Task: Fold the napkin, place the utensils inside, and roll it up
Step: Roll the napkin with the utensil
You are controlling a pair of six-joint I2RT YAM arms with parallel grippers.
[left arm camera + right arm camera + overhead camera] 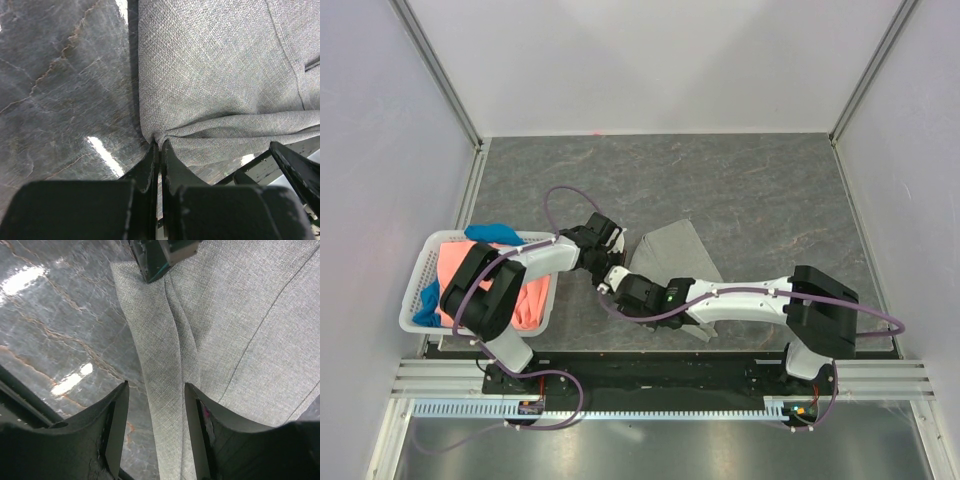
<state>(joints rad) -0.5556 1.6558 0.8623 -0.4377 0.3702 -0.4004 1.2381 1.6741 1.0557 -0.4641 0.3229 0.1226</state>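
The light grey napkin (pixel 672 255) lies on the dark table in front of the arms, partly under the right arm. My left gripper (pixel 617 243) is at its left edge and is shut on a bunched corner of the napkin (pixel 215 75), its tips (pixel 160 144) pinching the cloth. My right gripper (pixel 614 281) is open just nearer, its jaws (pixel 156 387) straddling a raised folded edge of the napkin (pixel 165 365) without gripping it. The left gripper's tip (pixel 160 255) shows at the top of the right wrist view. The utensils are not in view.
A white basket (pixel 416 290) at the left holds a coral-orange cloth (pixel 525 300) and a blue cloth (pixel 492 234). White walls enclose the table on three sides. A black rail (pixel 660 372) runs along the near edge.
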